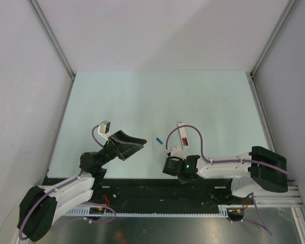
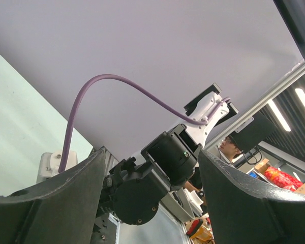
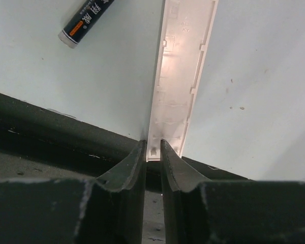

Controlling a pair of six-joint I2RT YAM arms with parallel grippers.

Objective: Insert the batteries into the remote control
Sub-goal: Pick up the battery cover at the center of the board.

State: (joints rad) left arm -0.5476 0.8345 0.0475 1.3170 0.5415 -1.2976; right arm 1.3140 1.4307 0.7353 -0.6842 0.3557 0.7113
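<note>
Black left claw (image 1: 133, 148) hangs above the pale green bench (image 1: 117, 96), jaws spread wide with nothing between them. A blue battery (image 1: 159, 139) lies on the bench between the two arms, just left of the remote control (image 1: 182, 133) and apart from it. The white remote control points away from the arm bases and shows a red patch toward its near end. The right claw (image 3: 153, 145) is closing on the near end of a separate plastic cover, its fingers (image 3: 132, 162) around the thin plastic.
</note>
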